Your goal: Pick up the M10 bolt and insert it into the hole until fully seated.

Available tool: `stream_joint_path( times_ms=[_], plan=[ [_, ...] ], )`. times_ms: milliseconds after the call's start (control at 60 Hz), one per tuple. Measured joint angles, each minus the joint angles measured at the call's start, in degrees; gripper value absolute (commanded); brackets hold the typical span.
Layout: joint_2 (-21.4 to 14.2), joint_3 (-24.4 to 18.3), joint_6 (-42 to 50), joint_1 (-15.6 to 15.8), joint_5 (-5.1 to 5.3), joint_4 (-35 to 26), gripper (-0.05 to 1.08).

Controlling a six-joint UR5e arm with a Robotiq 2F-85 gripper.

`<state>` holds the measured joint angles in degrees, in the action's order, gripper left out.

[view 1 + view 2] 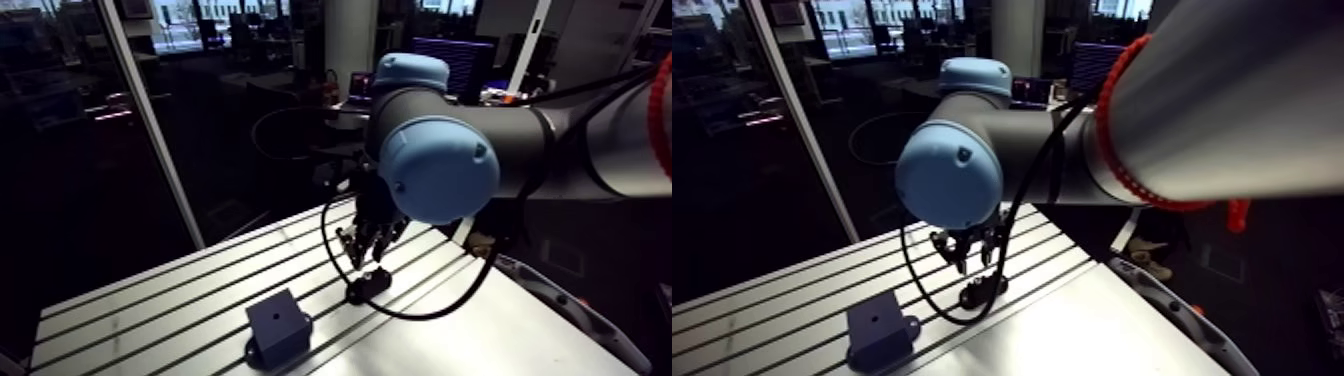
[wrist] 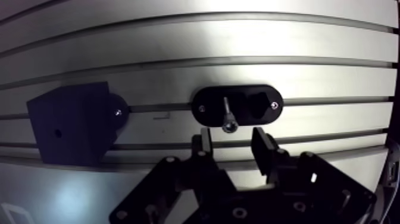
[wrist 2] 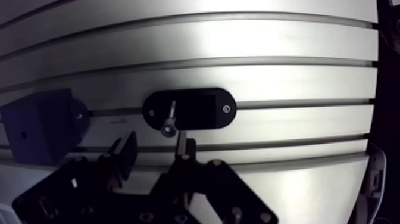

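Wrist view is showing the tool [image 2: 232,142] with its fingers spread apart, gripping nothing. Bolt [image 2: 227,113] is standing upright in a black oval holder [image 2: 269,113] just ahead of the fingers, head up. Block [image 2: 65,131] with its hole [image 2: 58,133] is sitting beside the holder on the slotted tabletop [image 2: 238,42]. Arm view is showing the tool hovering above the holder, but the bolt is too small to make out there.

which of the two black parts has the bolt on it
The oval holder ahead of the gripper: the bolt stands upright in it. The angular block beside it shows only a hole.
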<state>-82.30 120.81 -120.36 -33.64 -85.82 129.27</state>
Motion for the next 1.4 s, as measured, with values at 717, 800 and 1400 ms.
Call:
stream_joint_path(
  times_ms=[717, 800, 1400],
  plan=[
    [0.55, 1.03, -3.74, 0.21, -0.18, 3.26, 0.53],
    [0.58, 1.13, -4.48, 0.22, -0.18, 3.65, 0.53],
    [2.00, 2.30, -6.08, 0.38, -0.18, 6.42, 0.53]
  ],
)
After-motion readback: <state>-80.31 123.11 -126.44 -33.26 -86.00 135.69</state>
